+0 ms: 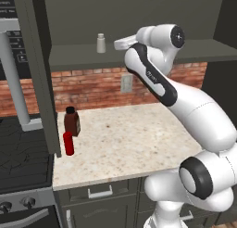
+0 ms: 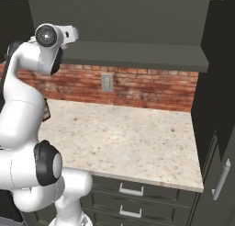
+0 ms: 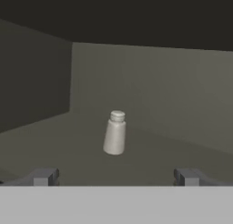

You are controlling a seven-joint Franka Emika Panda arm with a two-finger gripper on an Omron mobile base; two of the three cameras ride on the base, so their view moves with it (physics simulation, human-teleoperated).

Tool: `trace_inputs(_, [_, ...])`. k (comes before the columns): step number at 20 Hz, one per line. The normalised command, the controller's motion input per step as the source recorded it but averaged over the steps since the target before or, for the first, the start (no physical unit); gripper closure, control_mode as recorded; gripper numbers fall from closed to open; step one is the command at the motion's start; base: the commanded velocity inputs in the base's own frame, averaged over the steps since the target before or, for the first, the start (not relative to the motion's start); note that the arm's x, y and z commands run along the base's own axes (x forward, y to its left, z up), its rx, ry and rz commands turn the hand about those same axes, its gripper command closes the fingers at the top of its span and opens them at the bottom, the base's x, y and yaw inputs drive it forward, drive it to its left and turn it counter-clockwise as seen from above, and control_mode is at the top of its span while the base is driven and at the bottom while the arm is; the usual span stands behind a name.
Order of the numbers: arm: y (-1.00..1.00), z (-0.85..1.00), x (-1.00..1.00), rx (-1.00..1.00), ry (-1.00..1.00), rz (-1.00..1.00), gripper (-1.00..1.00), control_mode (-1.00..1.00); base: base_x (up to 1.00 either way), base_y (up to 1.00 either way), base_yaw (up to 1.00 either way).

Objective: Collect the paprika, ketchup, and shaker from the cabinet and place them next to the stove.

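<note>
The gripper (image 3: pixel 114 176) is fully open and holds nothing, its fingertips (image 3: pixel 43 176) set wide apart, and straight ahead, centred between them but not yet reached, the shaker (image 3: pixel 114 133) stands upright on the cabinet shelf (image 3: pixel 54 141).

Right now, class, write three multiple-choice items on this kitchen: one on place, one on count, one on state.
1. Where is the small pale grey shaker?
A. cabinet shelf
B. speckled counter
C. stove

2. How many bottles stand on the speckled counter?
A. none
B. two
C. four

3. How is the gripper?
A. shut on the shaker
B. open, short of it
C. holding a bottle

Answers: 1 A, it stands upright on the shelf. 2 B, the dark brown black-capped bottle and slim red bottle. 3 B, fingertips wide apart, shaker beyond them.
</note>
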Motion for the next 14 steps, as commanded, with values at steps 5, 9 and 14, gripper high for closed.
trace_inputs(5, [0.00,0.00,0.22,0.00,0.06,0.03,-1.00,-1.00,0.00,0.00,0.00])
trace_inputs(9, [0.02,0.00,0.20,0.00,0.07,0.01,-1.00,-1.00,0.00,0.00,0.00])
trace_inputs(14, [0.23,0.00,0.19,0.00,0.07,0.00,-1.00,-1.00,0.00,0.00,0.00])
